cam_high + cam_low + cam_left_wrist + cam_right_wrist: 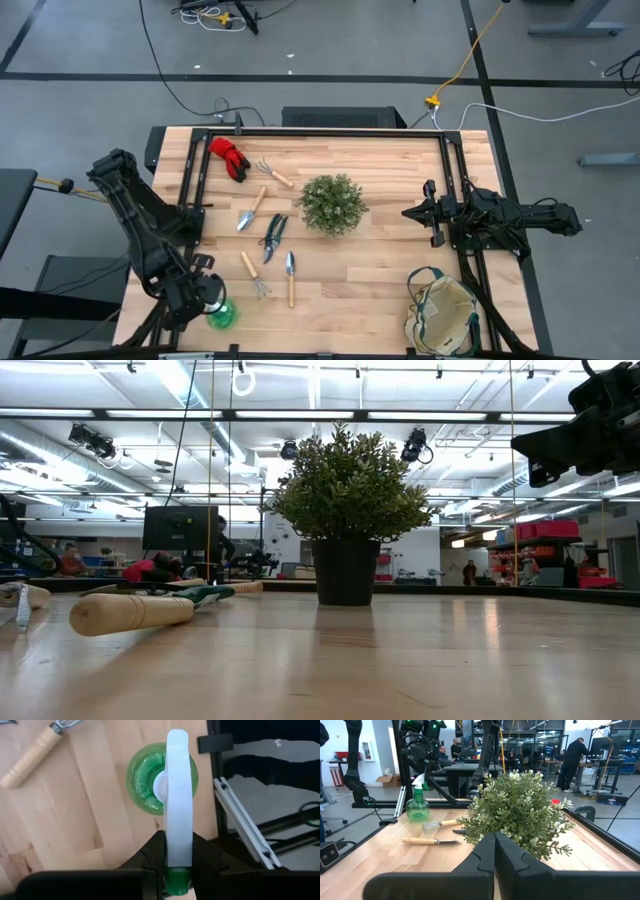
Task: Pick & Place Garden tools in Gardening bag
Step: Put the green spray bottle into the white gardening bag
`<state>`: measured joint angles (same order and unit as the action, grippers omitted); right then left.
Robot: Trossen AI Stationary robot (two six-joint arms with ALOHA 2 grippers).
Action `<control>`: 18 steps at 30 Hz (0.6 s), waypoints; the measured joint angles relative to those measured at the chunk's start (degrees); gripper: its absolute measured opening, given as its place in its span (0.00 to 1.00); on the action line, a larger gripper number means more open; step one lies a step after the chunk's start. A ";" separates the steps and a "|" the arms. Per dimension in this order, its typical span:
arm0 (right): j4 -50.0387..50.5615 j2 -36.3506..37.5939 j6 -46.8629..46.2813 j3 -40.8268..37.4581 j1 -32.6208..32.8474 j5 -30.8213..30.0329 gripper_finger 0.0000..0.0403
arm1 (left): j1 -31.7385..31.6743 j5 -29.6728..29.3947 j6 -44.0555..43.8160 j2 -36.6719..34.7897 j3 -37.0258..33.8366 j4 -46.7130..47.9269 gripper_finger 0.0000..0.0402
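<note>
We see the green spray bottle [221,315] standing upright at the table's near left corner, its white trigger head [178,800] clamped between the left gripper [178,854] fingers from above. Right gripper [494,851] hovers pressed shut, mid-right.

I find no writing I can read in any view. The red signs [545,530] in the room beyond the plant [345,495] are too blurred to make out, and the monitor [180,527] to the plant's left shows me only a dark screen.
</note>
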<state>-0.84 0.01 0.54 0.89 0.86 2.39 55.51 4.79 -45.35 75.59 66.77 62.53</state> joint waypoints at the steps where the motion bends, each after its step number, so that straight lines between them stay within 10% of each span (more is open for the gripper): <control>1: 0.00 0.00 0.00 0.02 0.00 0.02 0.03 | 0.00 0.02 0.19 0.00 0.61 0.51 0.17; 18: -0.02 0.00 0.01 0.01 -0.01 0.02 0.03 | -4.03 -1.54 7.94 -0.02 9.13 7.67 0.17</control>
<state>-0.86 0.01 0.55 0.90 0.85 2.42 51.48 3.25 -37.41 75.57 75.91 70.20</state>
